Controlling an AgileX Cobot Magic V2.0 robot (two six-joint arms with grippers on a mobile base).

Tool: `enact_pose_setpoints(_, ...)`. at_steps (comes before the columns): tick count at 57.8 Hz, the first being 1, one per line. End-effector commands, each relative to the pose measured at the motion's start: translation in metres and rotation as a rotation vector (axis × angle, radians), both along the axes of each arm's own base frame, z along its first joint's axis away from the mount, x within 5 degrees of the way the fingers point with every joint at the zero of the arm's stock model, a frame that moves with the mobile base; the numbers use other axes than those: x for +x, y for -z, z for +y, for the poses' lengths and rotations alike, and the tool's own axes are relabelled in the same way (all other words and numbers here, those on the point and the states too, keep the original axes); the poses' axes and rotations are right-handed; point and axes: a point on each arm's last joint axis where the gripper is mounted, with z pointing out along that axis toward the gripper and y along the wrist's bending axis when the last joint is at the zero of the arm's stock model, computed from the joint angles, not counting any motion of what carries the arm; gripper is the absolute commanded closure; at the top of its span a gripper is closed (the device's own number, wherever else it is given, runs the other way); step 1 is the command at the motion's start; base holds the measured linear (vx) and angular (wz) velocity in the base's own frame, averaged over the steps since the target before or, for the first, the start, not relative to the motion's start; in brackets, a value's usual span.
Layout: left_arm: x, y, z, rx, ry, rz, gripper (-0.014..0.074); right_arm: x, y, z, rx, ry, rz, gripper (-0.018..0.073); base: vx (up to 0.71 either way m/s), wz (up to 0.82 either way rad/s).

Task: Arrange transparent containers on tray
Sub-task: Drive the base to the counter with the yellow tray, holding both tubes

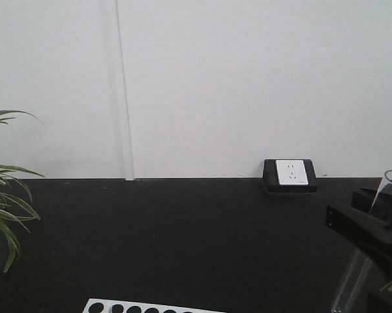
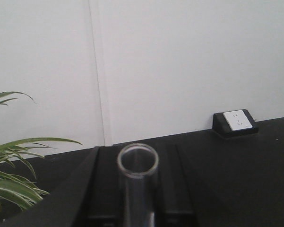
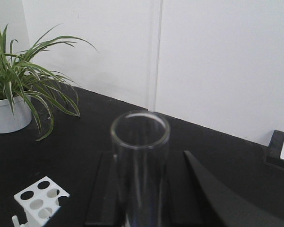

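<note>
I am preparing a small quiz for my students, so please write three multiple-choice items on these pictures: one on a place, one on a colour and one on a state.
1. Where does the white rack stand?
A) on the black table
B) on the wall
C) on the floor

2. What colour is the plant pot?
A) yellow
B) white
C) red

3. What is the state of the right tool?
A) open and empty
B) shut on the rack
C) shut on a test tube

Key: 1 A, the rack rests on the black table; 2 B, the pot is plainly white; 3 C, the clear tube stands gripped in the tool.
</note>
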Motion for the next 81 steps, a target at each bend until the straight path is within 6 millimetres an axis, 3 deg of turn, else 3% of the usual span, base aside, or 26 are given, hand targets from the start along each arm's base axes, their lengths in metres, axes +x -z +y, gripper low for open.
enact_pose_setpoints(1, -0.0038, -0.0193, -0.0014, -0.029, 0.025, -0.108, 0.0468, -0.0023, -0.0188, -0.0023, 0.05, 0.002, -0.112, 0.055, 0.0, 0.0)
enact_pose_setpoints(81, -0.0029, -0.0189, -0.0016, -0.028, 0.025, -0.105, 0.0468, -0.0023, -0.0188, -0.0023, 0.05, 0.002, -0.112, 0.055, -0.09, 0.01)
